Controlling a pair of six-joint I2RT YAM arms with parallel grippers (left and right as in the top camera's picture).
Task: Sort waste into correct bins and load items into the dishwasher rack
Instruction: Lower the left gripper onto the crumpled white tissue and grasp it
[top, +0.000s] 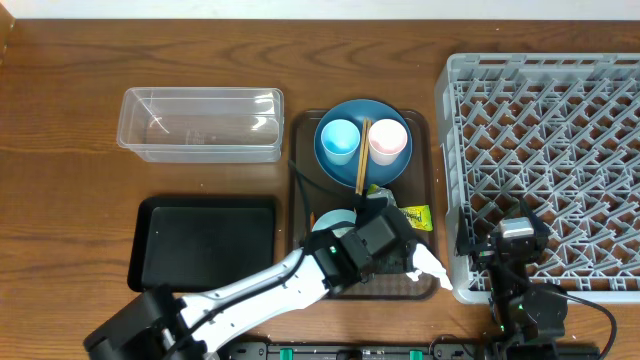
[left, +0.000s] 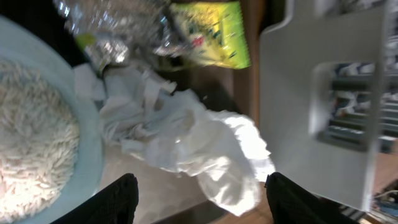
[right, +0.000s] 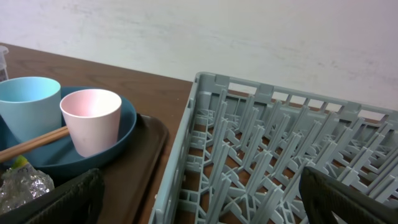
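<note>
Both jaw pairs open: left jaws spread wide over crumpled white tissue, near-right corner of brown tray, probably lining up grab; right jaws empty, parked by dishwasher rack.

From overhead we look straight down on the whole tabletop, from the clear tub to the dishwasher rack. At the left wrist we sit very close, facing down onto the crumpled tissue, the rack's corner at right. At the right wrist we ride low, facing across the rack toward the wall, the pink cup at left. The overhead view shares tissue, rack and cup with them
</note>
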